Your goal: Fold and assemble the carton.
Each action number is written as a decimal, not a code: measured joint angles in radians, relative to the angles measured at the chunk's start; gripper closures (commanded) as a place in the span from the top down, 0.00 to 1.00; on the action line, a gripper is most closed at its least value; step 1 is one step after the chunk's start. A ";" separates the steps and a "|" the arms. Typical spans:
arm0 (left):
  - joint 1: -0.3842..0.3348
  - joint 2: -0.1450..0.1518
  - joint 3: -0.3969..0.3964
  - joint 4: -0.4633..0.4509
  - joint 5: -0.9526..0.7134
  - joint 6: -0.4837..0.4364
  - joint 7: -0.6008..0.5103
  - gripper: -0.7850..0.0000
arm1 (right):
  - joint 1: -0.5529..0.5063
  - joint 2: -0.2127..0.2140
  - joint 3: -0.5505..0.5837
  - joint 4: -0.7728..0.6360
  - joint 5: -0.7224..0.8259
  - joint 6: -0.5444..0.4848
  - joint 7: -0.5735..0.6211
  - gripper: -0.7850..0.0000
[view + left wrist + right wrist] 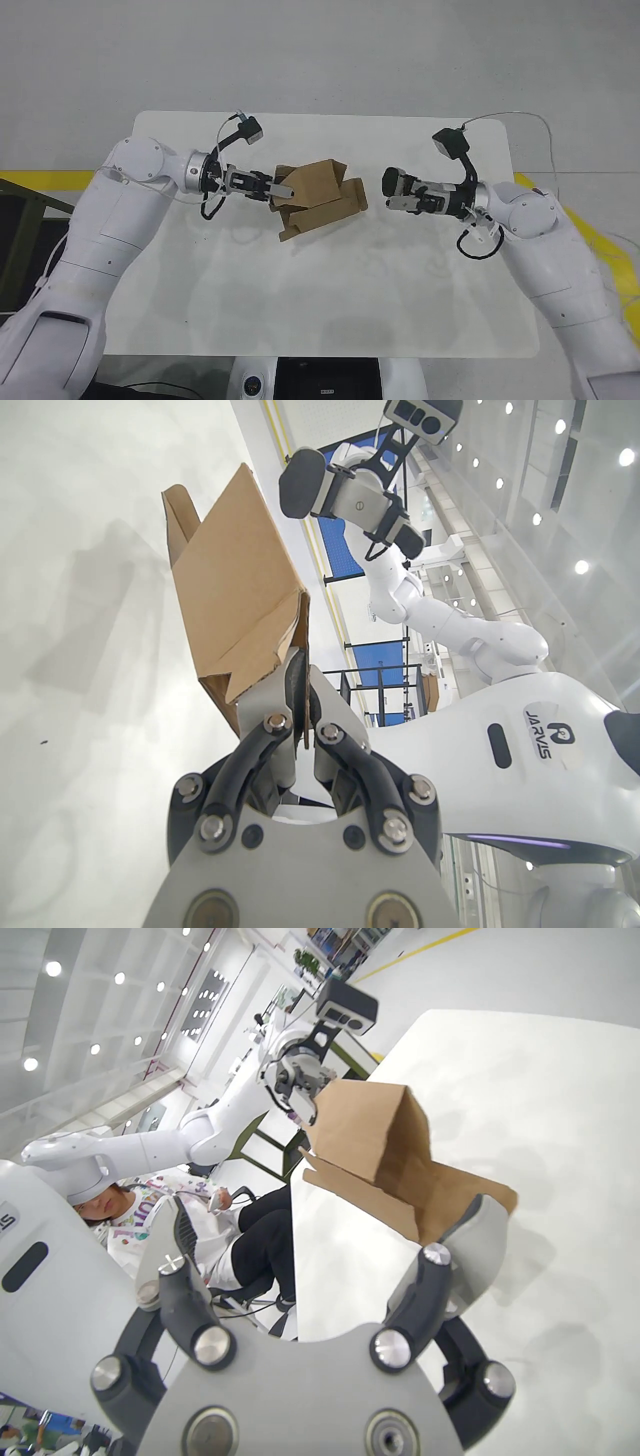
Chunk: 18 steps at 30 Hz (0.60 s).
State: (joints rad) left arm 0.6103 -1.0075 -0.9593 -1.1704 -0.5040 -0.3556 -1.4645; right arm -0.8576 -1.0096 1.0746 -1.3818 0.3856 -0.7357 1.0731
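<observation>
One carton (322, 196), toward the surface's (300, 300) far edge: my left end effector (283, 189) grips it, my right end effector (389, 188) released alongside.

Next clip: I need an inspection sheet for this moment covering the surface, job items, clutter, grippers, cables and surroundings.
Surface: white table, with the carton near its middle.
Job's things: brown carton, partly opened, flaps loose.
Clutter: nothing seen.
Grippers: left gripper has its jaws shut on the edge of a carton flap; right gripper has its jaws open, faces the carton's other end and is apart from it.
Cables: black cable loops at both wrists; a thin white lead runs past the table's far corner.
Surroundings: grey floor with a yellow line.
</observation>
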 measured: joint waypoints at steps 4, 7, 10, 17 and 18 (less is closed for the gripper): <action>-0.002 -0.001 0.014 -0.006 0.024 -0.005 0.005 0.00 | 0.037 -0.015 -0.060 0.014 0.023 0.004 0.016 0.77; 0.001 -0.004 0.020 -0.007 0.009 -0.007 0.007 0.00 | 0.056 -0.023 -0.094 0.026 0.023 0.006 0.018 0.58; 0.004 -0.006 0.030 -0.020 -0.001 -0.006 0.006 0.00 | 0.071 -0.030 -0.121 0.045 0.019 0.001 0.012 0.47; 0.007 -0.007 0.041 -0.039 -0.010 -0.006 0.006 0.00 | 0.106 -0.045 -0.165 0.094 0.008 -0.007 0.004 0.45; 0.007 -0.007 0.041 -0.041 -0.011 -0.006 0.006 0.00 | 0.110 -0.046 -0.169 0.101 0.007 -0.008 0.003 0.45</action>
State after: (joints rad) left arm 0.6174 -1.0141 -0.9181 -1.2117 -0.5146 -0.3620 -1.4581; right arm -0.7475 -1.0558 0.9061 -1.2804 0.3922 -0.7439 1.0761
